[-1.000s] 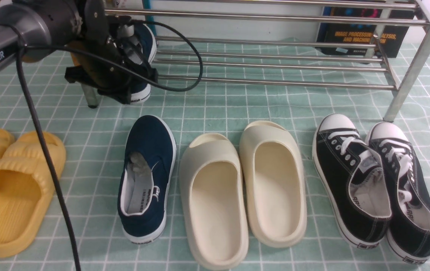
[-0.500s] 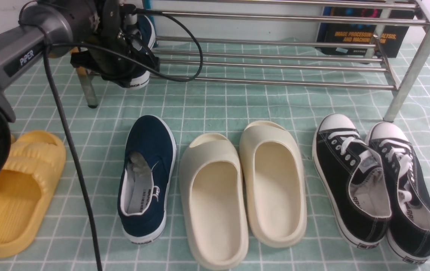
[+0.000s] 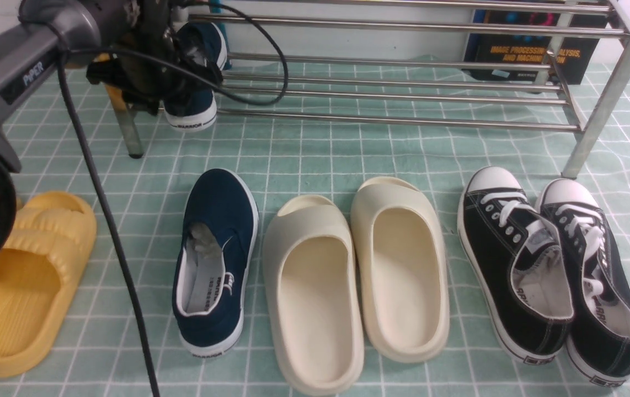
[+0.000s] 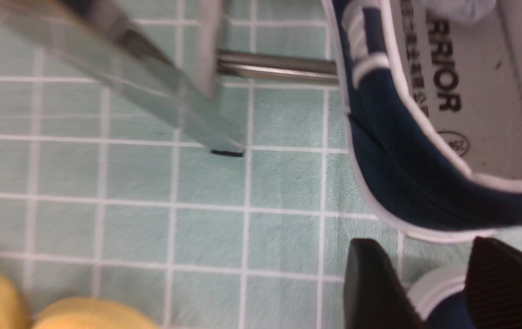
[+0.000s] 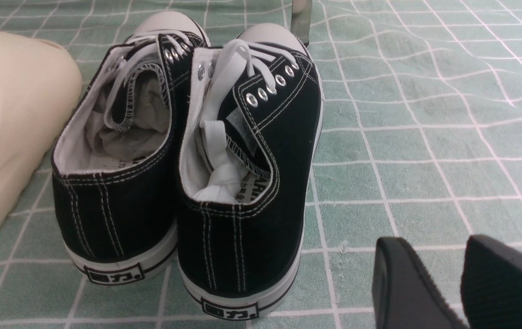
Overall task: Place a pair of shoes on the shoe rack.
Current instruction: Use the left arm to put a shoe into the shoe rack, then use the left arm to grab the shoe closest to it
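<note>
- Navy canvas: one navy shoe [image 3: 196, 102] sits on the shoe rack [image 3: 403, 121], at the far left end of the lower tubes. It is beside the front leg, with its heel jutting past the front tube.
- The left pincer [image 4: 425, 249] hangs just off that heel, fingers apart, gripping nothing.
- The other navy shoe [image 3: 221, 220] lies on the green checked cloth [image 3: 348, 149], with an open strip between it and the rack.
- The right pincer [image 5: 439, 242] hovers near the black sneakers [image 3: 513, 259]; it is partly open.
- Counted: two navy shoes, two cream slides [image 3: 403, 264], two black sneakers, two yellow slides [image 3: 28, 275].

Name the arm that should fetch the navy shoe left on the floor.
Left. The left gripper is at the rack's left end, on that navy shoe's side; the right gripper hangs by the black sneakers.
</note>
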You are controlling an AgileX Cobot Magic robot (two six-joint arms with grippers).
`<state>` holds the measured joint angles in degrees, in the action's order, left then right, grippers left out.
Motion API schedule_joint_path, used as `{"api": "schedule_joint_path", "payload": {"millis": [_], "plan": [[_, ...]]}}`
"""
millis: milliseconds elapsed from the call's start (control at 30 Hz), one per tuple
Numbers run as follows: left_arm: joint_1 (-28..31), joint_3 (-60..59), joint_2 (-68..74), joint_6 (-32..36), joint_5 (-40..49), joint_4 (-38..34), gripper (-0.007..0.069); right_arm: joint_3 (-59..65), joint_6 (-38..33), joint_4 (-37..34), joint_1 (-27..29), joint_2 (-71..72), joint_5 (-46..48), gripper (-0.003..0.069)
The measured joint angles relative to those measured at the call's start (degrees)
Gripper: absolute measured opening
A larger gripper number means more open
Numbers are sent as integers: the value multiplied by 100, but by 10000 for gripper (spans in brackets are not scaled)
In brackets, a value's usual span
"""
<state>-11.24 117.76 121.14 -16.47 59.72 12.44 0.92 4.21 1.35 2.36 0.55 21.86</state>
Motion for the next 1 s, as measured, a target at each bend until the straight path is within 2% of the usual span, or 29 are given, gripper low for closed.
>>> {"api": "schedule_joint_path", "payload": {"millis": [133,333,467,633,667,767,867,1000], "plan": [[6,634,-529,195,959,-35,370,0,0,0,0,0,0,239],[6,603,-1551,293,1161,-627,377,0,0,0,0,0,0,239],[6,-615,-2571,330,1187,-1244,370,0,0,0,0,0,0,239],[6,-3136,-3632,300,1186,-1322,325,0,0,0,0,0,0,239],[6,-3231,-3632,300,1186,-1323,323,0,0,0,0,0,0,239],[6,-4529,-3907,211,924,-1468,298,0,0,0,0,0,0,239],[6,-5435,-3925,199,506,-1744,281,0,0,0,0,0,0,239],[6,-5925,-3925,245,25,-1995,276,0,0,0,0,0,0,239]]}}
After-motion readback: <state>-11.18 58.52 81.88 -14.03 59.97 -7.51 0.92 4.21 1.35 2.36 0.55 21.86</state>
